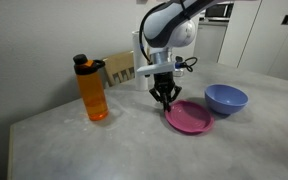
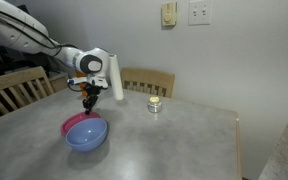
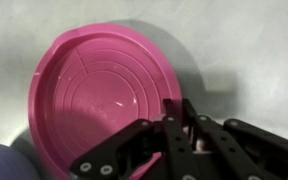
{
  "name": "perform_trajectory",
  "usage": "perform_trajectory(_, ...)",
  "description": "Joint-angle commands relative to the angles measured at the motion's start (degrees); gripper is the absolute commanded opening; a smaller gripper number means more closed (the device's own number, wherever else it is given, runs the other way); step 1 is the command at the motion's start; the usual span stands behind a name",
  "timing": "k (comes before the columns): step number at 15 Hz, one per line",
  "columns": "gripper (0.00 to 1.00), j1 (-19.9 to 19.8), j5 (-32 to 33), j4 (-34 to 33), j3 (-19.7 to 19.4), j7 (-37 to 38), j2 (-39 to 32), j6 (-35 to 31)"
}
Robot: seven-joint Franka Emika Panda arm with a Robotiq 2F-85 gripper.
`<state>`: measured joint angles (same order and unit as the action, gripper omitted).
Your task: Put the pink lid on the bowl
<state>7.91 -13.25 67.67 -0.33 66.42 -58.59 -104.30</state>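
Grey desk (image 1: 84, 150) carries the pink lid (image 1: 189, 117) flat, just beside the bowl (image 1: 225, 98). Your jaws sit at its rim, gripping it. Keep the rim pinched firmly, lift level.

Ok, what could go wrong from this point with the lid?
1. The end effector sits at the edge of the flat pink lid; a grip on that thin rim could slip or tilt the lid.
2. The blue bowl stands close beside the lid, so a lift or drag might knock it aside.
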Motion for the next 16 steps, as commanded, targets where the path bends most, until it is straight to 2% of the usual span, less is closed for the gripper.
perform_trajectory(1,0.03,2.3,4.6,-1.8,0.1,-3.3,0.6,7.7)
perform_trajectory(10,0.03,9.1,16.1,-16.3,-0.7,-10.2,-1.7,30.6)
perform_trajectory(13,0.03,10.0,18.7,-19.7,-1.2,-11.9,-2.1,34.4)
perform_trajectory(16,0.03,9.5,21.4,-18.9,-1.6,-13.7,-1.2,34.9)
